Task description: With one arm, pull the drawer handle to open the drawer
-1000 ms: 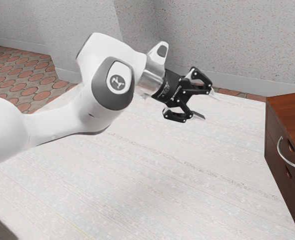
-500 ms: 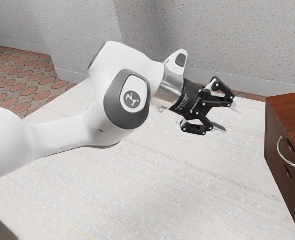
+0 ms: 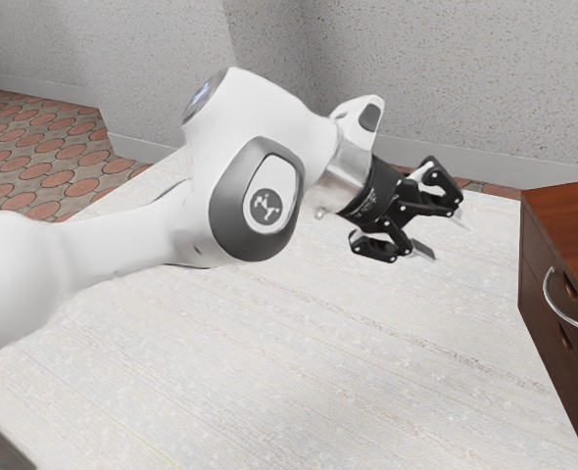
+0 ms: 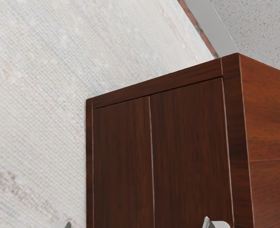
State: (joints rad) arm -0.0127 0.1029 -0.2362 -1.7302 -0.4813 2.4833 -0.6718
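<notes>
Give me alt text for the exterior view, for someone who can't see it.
A white robot arm reaches from the exterior view's left, its black gripper open in the air, well short of a dark wooden cabinet at the view's right edge. Nothing touches the cabinet's curved silver drawer handle.

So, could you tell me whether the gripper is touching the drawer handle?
No, the gripper hangs open, well apart from the drawer handle at the exterior view's right.
</notes>
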